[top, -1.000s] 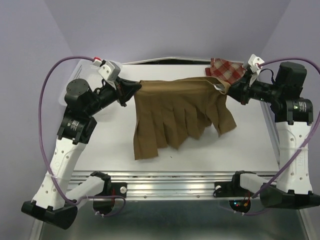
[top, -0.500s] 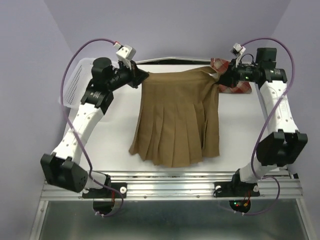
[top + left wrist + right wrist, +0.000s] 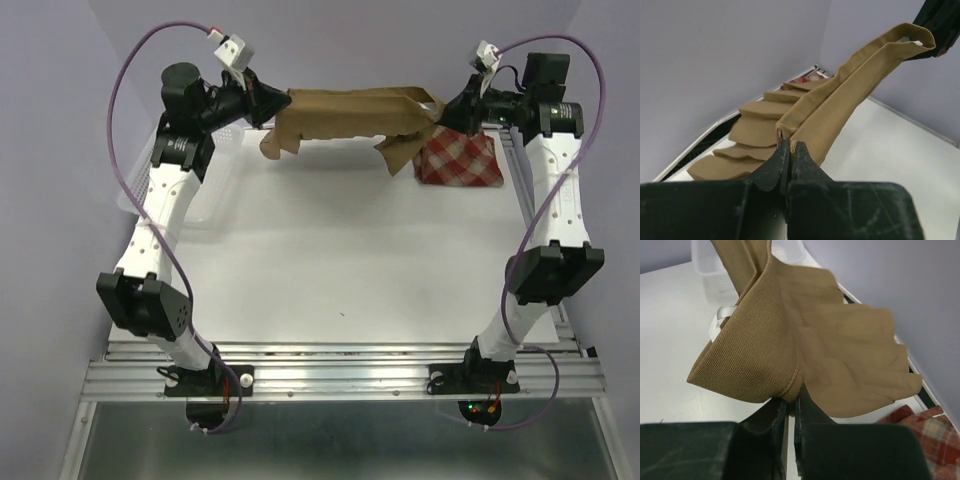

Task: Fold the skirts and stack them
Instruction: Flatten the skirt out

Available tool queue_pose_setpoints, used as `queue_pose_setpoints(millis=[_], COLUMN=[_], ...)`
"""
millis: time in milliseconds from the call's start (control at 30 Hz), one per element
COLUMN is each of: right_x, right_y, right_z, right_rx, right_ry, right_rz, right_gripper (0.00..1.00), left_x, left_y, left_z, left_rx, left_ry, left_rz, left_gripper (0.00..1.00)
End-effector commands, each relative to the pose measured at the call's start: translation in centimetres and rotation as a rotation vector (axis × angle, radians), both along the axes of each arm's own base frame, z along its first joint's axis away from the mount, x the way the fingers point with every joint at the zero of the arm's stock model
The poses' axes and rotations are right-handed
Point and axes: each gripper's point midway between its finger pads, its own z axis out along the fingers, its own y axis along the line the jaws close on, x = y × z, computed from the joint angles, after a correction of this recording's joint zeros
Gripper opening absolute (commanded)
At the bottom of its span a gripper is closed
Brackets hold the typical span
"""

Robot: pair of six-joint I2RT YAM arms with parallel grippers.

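Top view: both arms reach to the far edge of the bench point(image 3: 340, 260). The tan skirt point(image 3: 350, 112) hangs stretched in the air between them, bunched into a narrow band, with loose ends drooping at each side. The left gripper point(image 3: 281, 103) is clamped on the skirt's left end and the right gripper point(image 3: 441, 108) on its right end. The plaid skirt point(image 3: 462, 160) lies on the bench at the far right corner, under the right gripper; the tan skirt's drooping right end overlaps it in this view, and contact cannot be told. A white basket point(image 3: 222, 180) sits at the far left, beneath the left arm.

Left wrist view: the left gripper point(image 3: 790, 150) has its jaws pinched tight on a corner of the tan skirt point(image 3: 840, 110), at the waistband seam. The doubled waistband runs up and away to the right gripper point(image 3: 940, 22) in the top right corner. Pleats fan out to the left, above the bench point(image 3: 900, 155). A red speck shows behind the pleats, too small to tell.

Right wrist view: the right gripper point(image 3: 790, 405) has its jaws closed on a folded corner of the tan skirt point(image 3: 805, 340). The pleats spread to the right. The plaid skirt point(image 3: 922, 440) is at the lower right, on the bench point(image 3: 670, 315). The basket point(image 3: 715, 260) is at the top left, partly behind the cloth.
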Motion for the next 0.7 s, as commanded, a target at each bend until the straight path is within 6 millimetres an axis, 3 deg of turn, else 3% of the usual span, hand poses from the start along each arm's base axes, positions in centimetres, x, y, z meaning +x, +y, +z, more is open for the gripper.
queue_pose_setpoints(millis=[0, 33, 67, 100, 133, 167, 200, 267, 300, 333, 367, 400, 433, 467, 567, 600, 633, 667], right_x=[-2.2, -2.7, -3.7, -4.6, -5.4, -7.5, -8.8, -11.9, -13.5, -13.8, -13.7, -14.8, -15.2, -14.7, -14.2, -14.7, -13.6, -14.0], right_y=[-2.3, -2.3, -2.3, -2.2, -2.2, -2.1, -1.9, -2.1, -2.2, -2.9, -3.3, -3.5, -3.5, -3.5, -3.4, -3.0, -3.0, -2.4], right_z=[-1.6, -2.7, -4.7, -6.1, -7.4, -10.1, -11.5, -13.7, -14.2, -14.5, -14.1, -12.7, -13.1, -12.2, -11.2, -11.5, -11.4, -11.8], right_rx=[-0.094, -0.114, -0.154, -0.167, -0.192, -0.25, -0.291, -0.337, -0.358, -0.409, -0.442, -0.47, -0.465, -0.443, -0.409, -0.382, -0.382, -0.388], right_ry=[-0.077, -0.083, -0.098, -0.075, -0.079, -0.087, -0.078, -0.023, -0.014, -0.03, -0.081, -0.136, -0.135, -0.159, -0.13, -0.069, -0.044, -0.019], right_rz=[-0.008, 0.011, 0.048, 0.069, 0.093, 0.167, 0.201, 0.241, 0.221, 0.192, 0.164, 0.123, 0.097, 0.049, 0.036, 0.067, 0.102, 0.159], right_gripper=[0.04, 0.06, 0.08, 0.1, 0.14, 0.38, 0.55, 0.81, 0.84, 0.84, 0.85, 0.87, 0.91, 0.98, 1.0, 0.99, 0.98, 0.94], left_x=[-3.7, -5.1, -5.6, -6.1, -7.0, -9.4, -10.8, -14.5, -15.4, -16.5, -17.4, -18.2, -19.6, -20.3, -20.6, -20.6, -19.5, -19.3], left_y=[2.9, 3.4, 3.5, 3.7, 3.9, 4.2, 4.4, 5.2, 5.8, 6.8, 7.3, 7.5, 7.7, 7.8, 7.9, 8.0, 8.1, 8.4], left_z=[-1.3, -1.7, -3.5, -8.3, -10.1, -14.1, -16.0, -18.1, -19.3, -18.1, -18.4, -17.9, -16.7, -16.1, -14.6, -14.6, -15.9, -17.3], left_rx=[0.102, 0.144, 0.178, 0.218, 0.244, 0.331, 0.386, 0.471, 0.541, 0.581, 0.595, 0.605, 0.61, 0.608, 0.546, 0.555, 0.59, 0.615], left_ry=[-0.121, -0.174, -0.172, -0.095, -0.081, -0.066, -0.077, -0.075, -0.119, -0.175, -0.17, -0.194, -0.251, -0.27, -0.251, -0.234, -0.19, -0.119], left_rz=[0.004, 0.01, 0.006, -0.005, -0.012, -0.07, -0.11, -0.142, -0.155, -0.098, -0.076, -0.064, -0.053, -0.047, 0.017, 0.008, -0.006, -0.022], left_gripper=[0.0, 0.0, 0.0, 0.0, 0.0, 0.16, 0.33, 0.69, 0.76, 0.84, 0.96, 0.99, 0.99, 0.99, 0.98, 0.98, 0.98, 0.96])
